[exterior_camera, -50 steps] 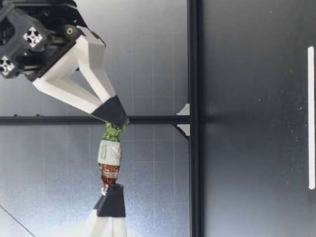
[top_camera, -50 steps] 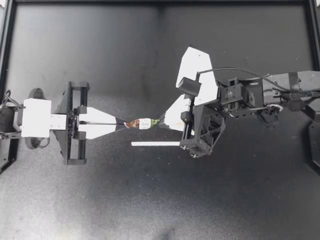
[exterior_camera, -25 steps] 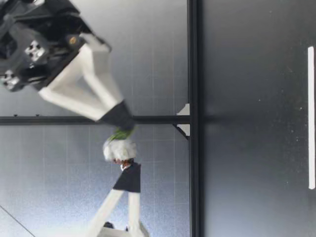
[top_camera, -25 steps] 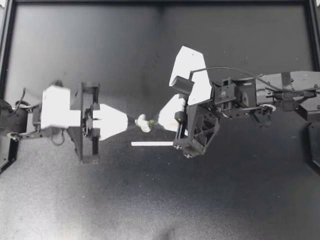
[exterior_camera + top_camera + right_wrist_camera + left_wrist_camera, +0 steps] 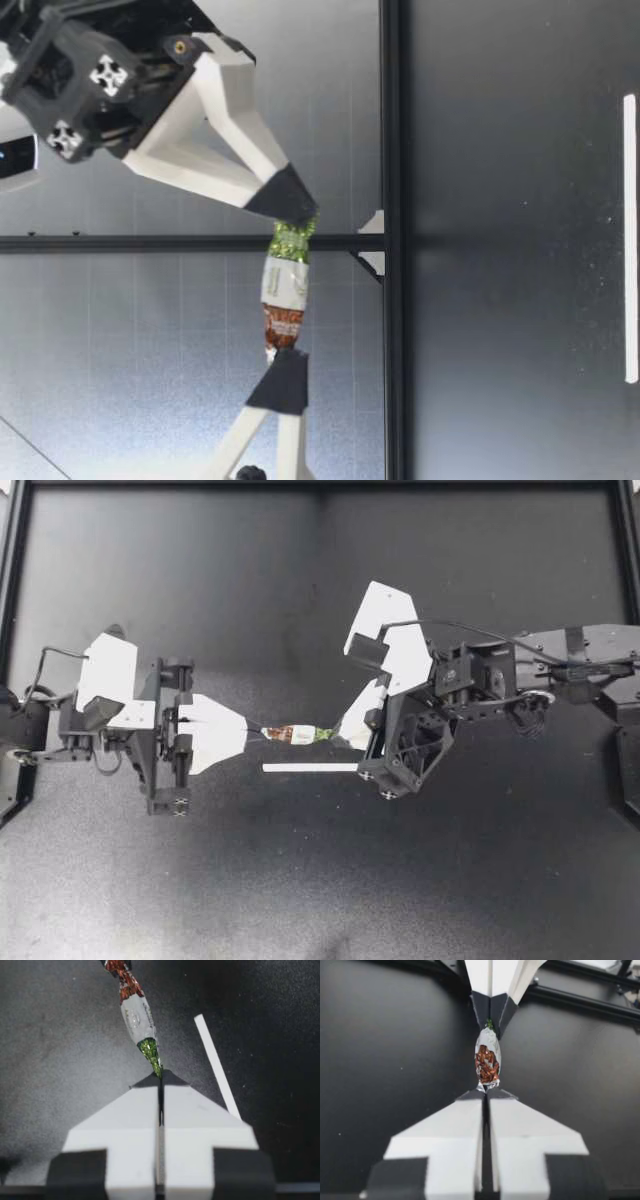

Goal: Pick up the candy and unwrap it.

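Note:
The candy (image 5: 298,734) hangs in the air between my two grippers, its wrapper white in the middle, red-brown at one twisted end and green at the other. My left gripper (image 5: 257,731) is shut on the red-brown end (image 5: 487,1066). My right gripper (image 5: 333,736) is shut on the green end (image 5: 151,1053). In the low view the candy (image 5: 284,290) stretches above the table between the left gripper (image 5: 280,372) and the right gripper (image 5: 298,215). The right gripper (image 5: 491,1016) faces me in the left wrist view.
A thin white stick (image 5: 310,768) lies flat on the dark table just in front of the candy; it also shows beside my right gripper as the white stick (image 5: 217,1066). A black frame (image 5: 320,484) borders the table.
The left arm rolled and swung in toward the candy, then drew back. The candy, bunched up half a second ago, is stretched out straight again. The right gripper shifted slightly.

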{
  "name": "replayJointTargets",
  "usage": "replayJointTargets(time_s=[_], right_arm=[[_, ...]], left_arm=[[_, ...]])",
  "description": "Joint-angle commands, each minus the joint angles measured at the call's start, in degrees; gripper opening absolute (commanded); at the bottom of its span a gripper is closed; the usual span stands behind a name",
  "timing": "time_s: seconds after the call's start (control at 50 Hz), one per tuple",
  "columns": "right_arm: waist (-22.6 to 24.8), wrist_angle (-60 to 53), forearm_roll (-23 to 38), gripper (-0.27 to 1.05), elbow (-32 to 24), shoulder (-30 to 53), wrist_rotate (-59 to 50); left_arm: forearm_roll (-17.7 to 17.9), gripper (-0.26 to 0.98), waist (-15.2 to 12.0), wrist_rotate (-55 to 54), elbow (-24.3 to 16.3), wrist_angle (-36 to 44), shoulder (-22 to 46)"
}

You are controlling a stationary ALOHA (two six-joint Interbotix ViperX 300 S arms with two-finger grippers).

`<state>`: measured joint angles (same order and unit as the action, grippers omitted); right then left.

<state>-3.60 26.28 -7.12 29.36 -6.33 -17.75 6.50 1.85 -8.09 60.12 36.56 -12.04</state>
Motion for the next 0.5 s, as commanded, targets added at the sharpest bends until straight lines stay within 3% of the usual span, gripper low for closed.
replayJointTargets(time_s=[0.0,0.16,0.48], right_arm=[[-0.35,0.18,0.09,-0.18,0.00,-2.37,-0.26],[-0.26,-0.79,-0.18,-0.18,0.18,-2.72,-0.44],[0.00,-5.19,2.64,-0.17,-1.05,-0.88,3.78]], left_arm=[[0.26,-0.18,0.18,-0.26,0.09,0.35,-1.67],[3.96,-0.18,0.18,-4.48,-0.44,-0.53,-2.46],[2.55,-0.18,0.18,-2.81,-2.29,-0.79,-0.70]])
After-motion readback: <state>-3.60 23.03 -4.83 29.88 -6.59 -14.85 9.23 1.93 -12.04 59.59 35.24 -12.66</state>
